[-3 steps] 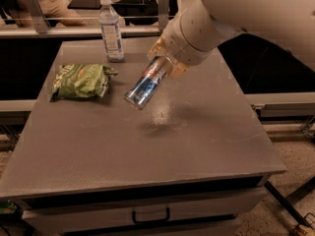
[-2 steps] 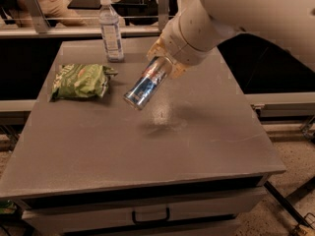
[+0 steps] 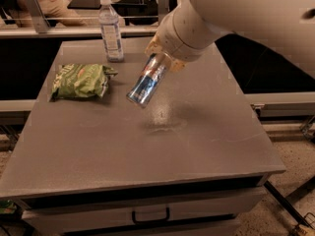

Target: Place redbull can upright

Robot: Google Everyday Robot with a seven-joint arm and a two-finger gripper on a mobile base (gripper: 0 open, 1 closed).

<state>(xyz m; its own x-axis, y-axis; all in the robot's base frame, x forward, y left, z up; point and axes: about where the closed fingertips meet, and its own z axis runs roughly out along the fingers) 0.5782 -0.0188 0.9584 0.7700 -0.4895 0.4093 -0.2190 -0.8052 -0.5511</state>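
Observation:
The redbull can (image 3: 146, 81) is slim, silver and blue with a small red mark. It is held tilted in the air above the middle of the grey table (image 3: 206, 132), its free end pointing down and to the left. My gripper (image 3: 162, 59) is shut on the can's upper end, at the end of the white arm that comes in from the upper right. A faint patch of glare lies on the table just below the can.
A green snack bag (image 3: 79, 81) lies on the table's left side. A clear plastic water bottle (image 3: 110, 29) stands upright at the back left. A drawer with a handle (image 3: 150, 214) is under the table's front edge.

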